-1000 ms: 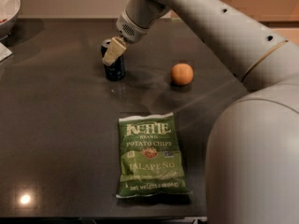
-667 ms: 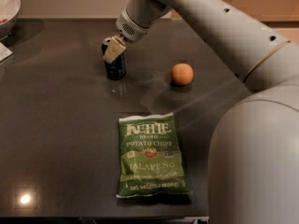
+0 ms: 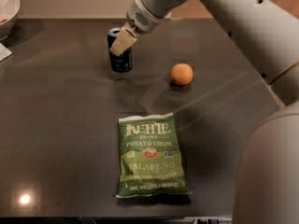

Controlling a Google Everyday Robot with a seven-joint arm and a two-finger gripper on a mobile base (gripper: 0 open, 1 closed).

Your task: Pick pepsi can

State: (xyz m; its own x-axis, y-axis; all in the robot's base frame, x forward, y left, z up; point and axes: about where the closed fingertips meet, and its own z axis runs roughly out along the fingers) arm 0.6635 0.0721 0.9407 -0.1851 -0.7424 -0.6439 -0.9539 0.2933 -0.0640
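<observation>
- The gripper (image 3: 121, 42) sits at the far side of the dark tabletop (image 3: 60, 125), at the top of the pepsi can (image 3: 122, 62) and overlapping its upper part.
- The gripper is closed on the can and has hold of it.
- The pepsi can is held upright above the table, dark blue with a silver rim, to the left of the orange (image 3: 181, 73) and apart from it.
- The robot arm (image 3: 219, 13) reaches in from the upper right, its pale casing crossing above the orange.
- 1 green bag of Kettle Brand jalapeño potato chips (image 3: 152, 155) lies flat in the near middle of the table, label up, well apart from both the can and the orange.
- A white bowl (image 3: 8, 8) is cut off by the top left corner.
</observation>
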